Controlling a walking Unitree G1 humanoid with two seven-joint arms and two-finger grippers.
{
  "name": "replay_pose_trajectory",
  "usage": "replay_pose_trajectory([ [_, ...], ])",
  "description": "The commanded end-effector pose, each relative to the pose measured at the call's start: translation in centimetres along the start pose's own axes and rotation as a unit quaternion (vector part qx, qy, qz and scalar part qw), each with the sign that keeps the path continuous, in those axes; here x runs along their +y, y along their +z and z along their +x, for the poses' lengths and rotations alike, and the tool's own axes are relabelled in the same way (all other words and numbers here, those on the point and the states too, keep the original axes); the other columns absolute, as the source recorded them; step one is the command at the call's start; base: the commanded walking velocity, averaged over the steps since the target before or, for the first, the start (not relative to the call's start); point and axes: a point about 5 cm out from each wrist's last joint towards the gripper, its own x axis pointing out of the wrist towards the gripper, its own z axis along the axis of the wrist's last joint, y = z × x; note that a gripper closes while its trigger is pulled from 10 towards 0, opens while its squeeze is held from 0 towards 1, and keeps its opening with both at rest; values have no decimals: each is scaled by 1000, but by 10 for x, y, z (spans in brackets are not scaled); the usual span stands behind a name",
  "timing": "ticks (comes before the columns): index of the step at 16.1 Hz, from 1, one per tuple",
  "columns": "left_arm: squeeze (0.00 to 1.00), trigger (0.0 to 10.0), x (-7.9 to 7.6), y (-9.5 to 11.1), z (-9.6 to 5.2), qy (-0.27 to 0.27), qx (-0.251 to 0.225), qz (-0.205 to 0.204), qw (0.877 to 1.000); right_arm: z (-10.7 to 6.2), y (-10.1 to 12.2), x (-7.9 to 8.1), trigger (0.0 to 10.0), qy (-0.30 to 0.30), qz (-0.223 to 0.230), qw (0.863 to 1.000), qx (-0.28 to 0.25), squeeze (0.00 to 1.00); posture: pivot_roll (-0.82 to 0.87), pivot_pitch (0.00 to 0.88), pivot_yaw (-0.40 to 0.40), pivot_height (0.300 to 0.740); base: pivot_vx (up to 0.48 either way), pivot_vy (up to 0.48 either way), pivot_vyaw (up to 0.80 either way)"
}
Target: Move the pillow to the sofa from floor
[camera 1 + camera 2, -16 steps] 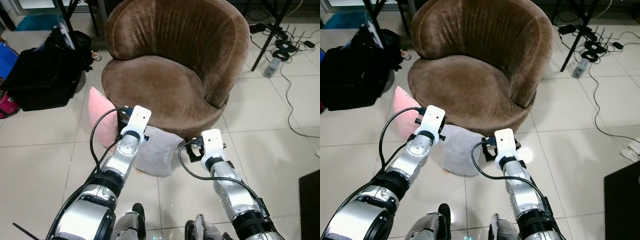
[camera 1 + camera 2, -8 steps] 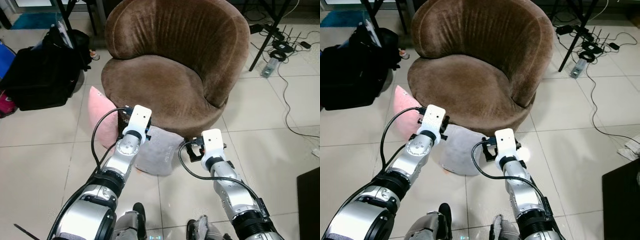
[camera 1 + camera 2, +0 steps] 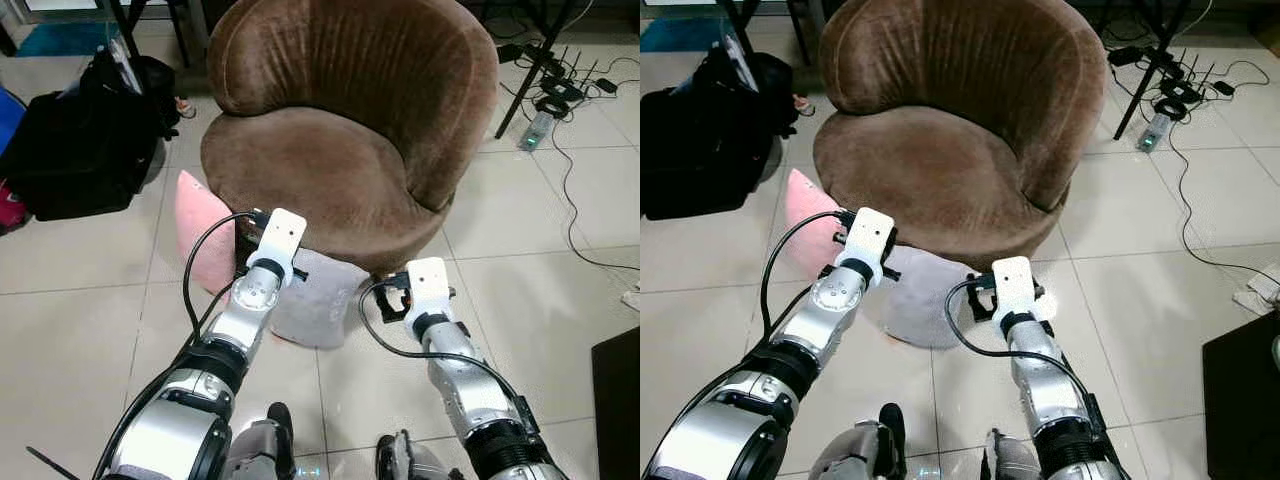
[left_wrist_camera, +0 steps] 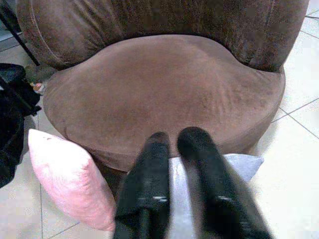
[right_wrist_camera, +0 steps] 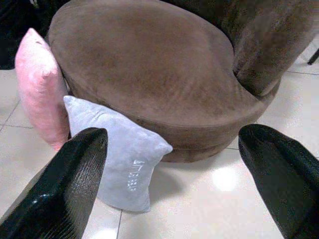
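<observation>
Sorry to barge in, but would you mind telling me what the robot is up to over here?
It stands before a brown sofa chair, meant to lift a pillow from the floor onto it. A grey pillow and a pink pillow both lean against the chair's base. The left gripper, fingers nearly together, is over the grey pillow; the right gripper is wide open beside it. Nothing is held yet.

Grey pillow (image 3: 318, 305) partly hidden behind left arm (image 3: 245, 310); lower edge cut off in left wrist view. Pink pillow (image 3: 203, 238) leaning against front of sofa (image 3: 330, 170). Left tool (image 4: 180, 149) fingers blurred, close together. Black bag (image 3: 70, 150) cropped at edge.
</observation>
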Motion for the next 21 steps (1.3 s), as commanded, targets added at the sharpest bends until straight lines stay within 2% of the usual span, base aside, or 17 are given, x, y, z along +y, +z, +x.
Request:
replay_pose_trajectory([
  [1, 0, 0, -2, 1, 0, -6, -4, -2, 1000, -1, 0, -7, 0, -16, 4, 1000, -3, 0, -181, 160, -12, 740, 0, 0, 0],
  [7, 0, 0, -4, 0, 0, -19, -3, -8, 1000, -2, 1, -7, 0, -13, -15, 1000, -11, 0, -183, 160, -17, 740, 0, 0, 0],
  [14, 0, 0, -7, -2, -1, -30, -3, -14, 999, -1, -2, -8, 0, -18, -13, 1000, 3, 0, -187, 174, -19, 740, 0, 0, 0],
  [15, 0, 0, -7, -2, -1, -32, -5, -12, 999, 0, -3, -9, 4431, -24, -13, 1000, 7, 0, -187, 174, -19, 740, 0, 0, 0],
  [16, 0, 0, -7, -2, -1, -30, -5, -11, 999, -1, -2, -9, 0, -20, -11, 1000, 3, 0, -188, 174, -18, 740, 0, 0, 0],
  [17, 0, 0, -7, -3, -2, -30, -4, -11, 999, -2, -2, -9, 0, -20, -11, 1000, 1, 0, -188, 174, -18, 740, 0, 0, 0],
  [18, 0, 0, -7, -3, -2, -29, -4, -11, 999, -2, -4, -10, 1529, -24, -11, 1000, 7, 0, -188, 174, -18, 740, 0, 0, 0],
  [19, 0, 0, -7, -4, -2, -28, -3, -10, 1000, -2, -7, -12, 10000, -31, -15, 999, 20, 0, -189, 176, -21, 740, 0, 0, 0],
  [21, 0, 0, -6, -4, -1, -23, 2, -8, 1000, -2, -7, -12, 10000, -31, -15, 999, 21, 0, -189, 178, -22, 740, 0, 0, 0],
])
